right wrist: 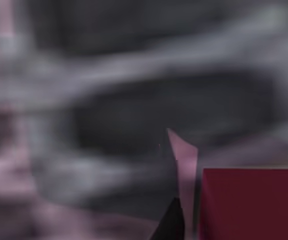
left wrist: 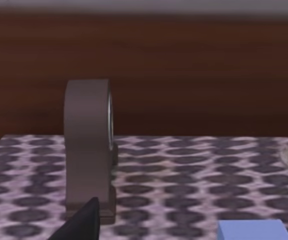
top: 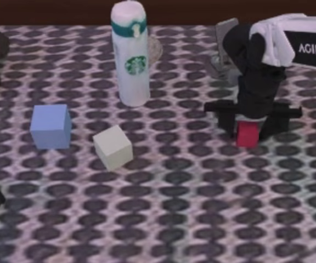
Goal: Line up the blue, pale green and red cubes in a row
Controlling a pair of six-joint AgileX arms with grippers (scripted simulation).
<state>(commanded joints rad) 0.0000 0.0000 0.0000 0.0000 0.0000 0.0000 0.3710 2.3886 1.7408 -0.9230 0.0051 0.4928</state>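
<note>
1. Our bench carries a patterned cloth; a white tumbler stands well off to the left of our right tool, toward the far edge.
2. The blue cube sits far to the left of that tool, with a brown clock beyond it.
3. The green cube lies just beside the blue one, nearer the tool, turned askew.
4. The red cube is directly under our right tool, between its fingers; we cannot tell whether they clamp it.
5. Our left tool is parked at the left edge, its state unclear.
</note>
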